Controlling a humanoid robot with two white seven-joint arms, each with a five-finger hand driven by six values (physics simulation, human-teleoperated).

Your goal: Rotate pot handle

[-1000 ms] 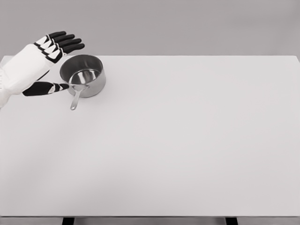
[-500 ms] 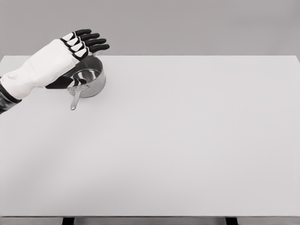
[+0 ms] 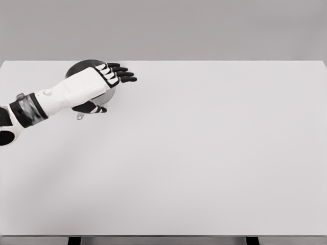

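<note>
Grey wall fills the top of the frame, and below it the white bench [image 3: 204, 153] runs nearly edge to edge, bare apart from one spot in the upper left. That is where I am working. My left hand [image 3: 97, 84] has swept rightward across the last second: it began clear of the pot [image 3: 84, 64] on its left side with the bowl fully in sight, then rose over the rim, and now lies flat across the top, covering most of the steel. Only an arc of the far rim shows above the knuckles, plus a sliver of wall near the fingers. The fingers [image 3: 121, 74] are stretched out straight and loosely side by side, pointing right past the pot's edge, gripping nothing. The thumb [image 3: 94, 108] hangs below the palm, about where the handle [image 3: 79, 117] leaves the bowl; just the handle's tip peeks out at the lower left. I cannot tell whether thumb and handle touch. The pot seems to sit at the same spot as before. I judge the reach done and the turning not yet begun. My right arm is out of view.
</note>
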